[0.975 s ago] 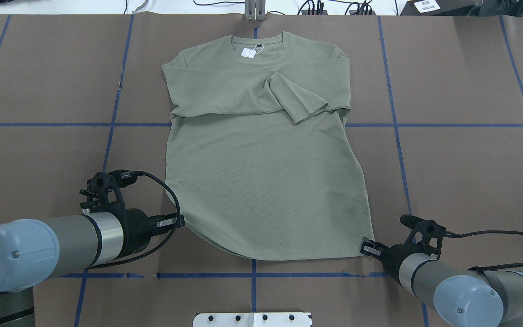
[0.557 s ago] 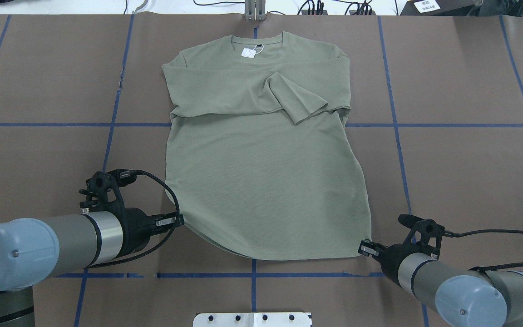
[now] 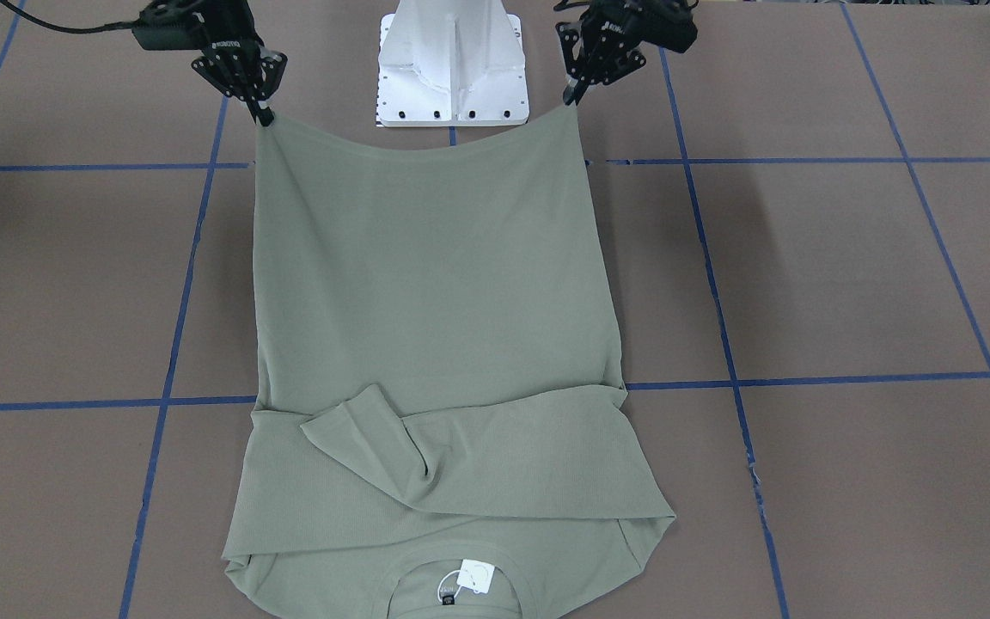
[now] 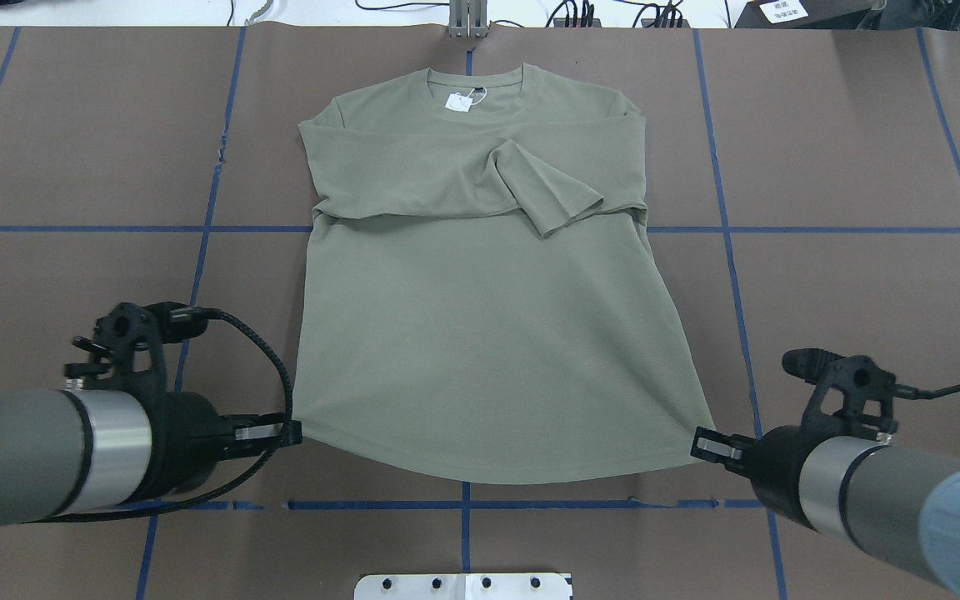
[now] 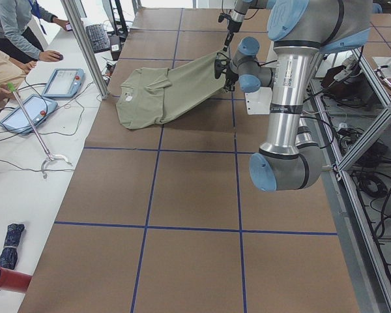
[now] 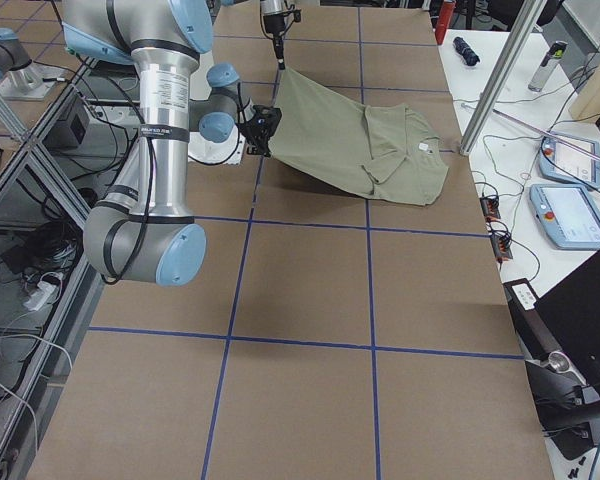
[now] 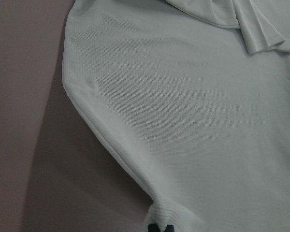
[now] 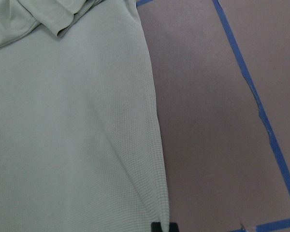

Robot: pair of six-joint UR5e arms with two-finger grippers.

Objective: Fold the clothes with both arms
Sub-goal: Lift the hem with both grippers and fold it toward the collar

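left tool and right tool clamp shirt hem.

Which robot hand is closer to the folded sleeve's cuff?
Right. The black right gripper pinches the sage-green knit shirt's hem corner on the sleeve cuff's side; the black left gripper holds the opposite corner.

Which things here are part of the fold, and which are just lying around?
In the job: green shirt, hem corners held by left gripper and right gripper.
Lying about: tablet, second tablet, keyboard, red cylinder, dark bundle, all on the side bench.
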